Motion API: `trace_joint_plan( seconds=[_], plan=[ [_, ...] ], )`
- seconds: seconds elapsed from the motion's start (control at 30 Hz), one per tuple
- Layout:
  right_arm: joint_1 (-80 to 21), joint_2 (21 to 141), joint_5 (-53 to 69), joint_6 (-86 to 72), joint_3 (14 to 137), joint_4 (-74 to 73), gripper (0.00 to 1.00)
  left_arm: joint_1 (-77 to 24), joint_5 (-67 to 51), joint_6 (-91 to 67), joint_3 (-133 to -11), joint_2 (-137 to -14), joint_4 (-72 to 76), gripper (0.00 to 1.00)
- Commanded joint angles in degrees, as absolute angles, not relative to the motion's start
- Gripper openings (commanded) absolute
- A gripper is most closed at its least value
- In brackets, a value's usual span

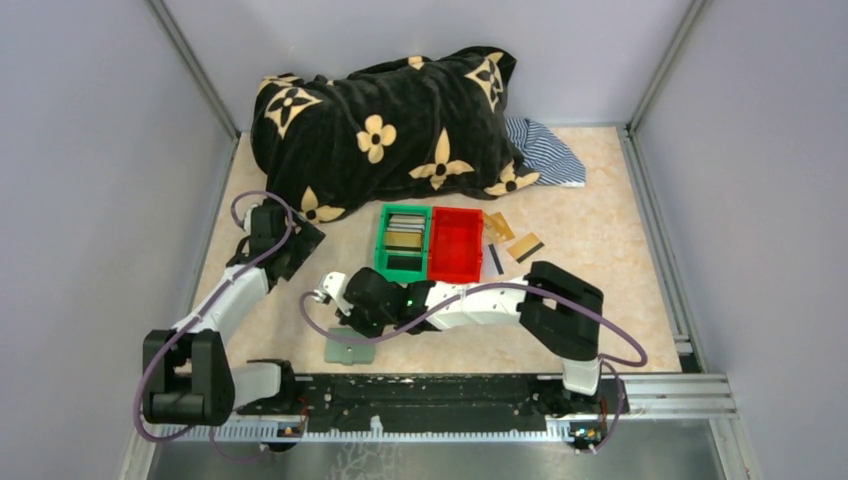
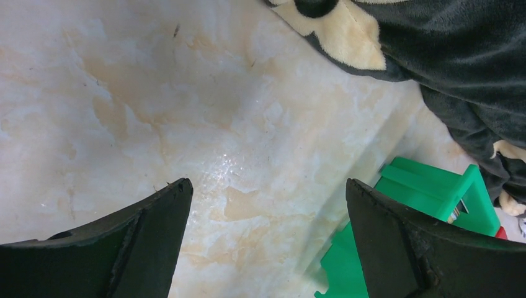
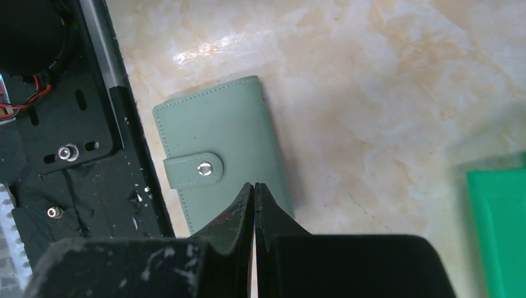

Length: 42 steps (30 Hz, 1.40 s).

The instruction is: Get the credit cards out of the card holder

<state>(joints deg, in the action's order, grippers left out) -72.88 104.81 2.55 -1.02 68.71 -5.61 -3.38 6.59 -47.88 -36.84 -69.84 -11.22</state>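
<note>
That card holder (image 3: 218, 139) by the near edge looks soft, light and snapped shut, so I'd grab the tab (image 3: 192, 169). The right gripper (image 3: 254, 189) has its fingers pressed together, the left gripper (image 2: 268, 186) has them spread apart.

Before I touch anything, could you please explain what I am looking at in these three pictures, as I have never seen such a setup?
These are two robot arms bolted at the near edge of a table. The wide picture comes from a fixed camera above and behind them. The other two come from a camera on each wrist, looking past its own claw. The left claw is open over bare table and holds nothing. The right claw is shut, its tips over a closed grey-green card holder; I see nothing gripped. Further back stand a green bin and a red bin. A few credit cards lie loose beside the red one, and more seem stacked in the green one. A black flowered blanket lies behind.
</note>
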Motion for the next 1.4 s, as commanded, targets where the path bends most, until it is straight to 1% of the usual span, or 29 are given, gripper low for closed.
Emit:
trace_joint_plan(
  seconds=[0.0, 0.07, 0.2, 0.37, 0.6, 0.83, 1.0, 1.07, 1.13, 1.2, 1.3, 1.37],
  plan=[
    [-74.5, 108.8, 7.1, -1.0, 72.6, -6.4, 0.00, -2.4, 4.2, -49.5, -38.8, -67.9, -12.2, 0.99],
    [-74.5, 110.2, 7.2, -1.6, 72.8, -7.1, 0.00, -2.0, 4.3, -49.0, -38.6, -66.8, -12.5, 0.99],
    [-74.4, 111.1, 3.7, -1.7, 71.5, -10.5, 0.00, -1.5, 4.4, -47.7, -39.1, -65.3, -13.7, 0.99],
    [-71.5, 107.2, 1.6, -4.3, 63.2, -9.3, 0.00, -1.5, 2.8, -47.3, -38.8, -65.5, -13.0, 0.99],
    [-63.6, 100.3, -2.3, -7.4, 54.6, -8.3, 0.00, -1.4, -0.4, -48.1, -37.6, -66.9, -11.0, 0.98],
    [-60.5, 98.4, -8.2, -5.4, 55.9, -11.2, 0.00, -1.5, -1.7, -47.0, -36.8, -66.1, -10.9, 0.98],
    [-60.5, 95.2, -4.2, -4.7, 56.9, -10.8, 0.00, -1.8, -4.4, -45.5, -30.6, -62.7, -4.4, 0.96],
    [-60.5, 92.0, -3.9, -5.5, 56.8, -10.3, 0.00, -2.6, -4.5, -44.6, -29.2, -61.5, -3.1, 0.95],
    [-60.5, 90.4, -5.6, -6.4, 56.6, -10.4, 0.06, -4.0, -3.2, -44.0, -28.6, -60.3, -2.9, 0.95],
    [-60.3, 89.7, -7.5, -6.5, 56.3, -10.5, 0.08, -5.5, -1.9, -43.5, -28.2, -59.3, -2.8, 0.95],
    [-58.7, 89.9, -10.7, -6.1, 55.6, -11.1, 0.09, -7.8, -0.7, -42.8, -28.2, -58.4, -2.1, 0.95],
    [-56.0, 89.8, -9.8, -6.2, 54.4, -10.5, 0.09, -8.9, -0.3, -42.6, -28.8, -58.2, -2.3, 0.95]
  ],
)
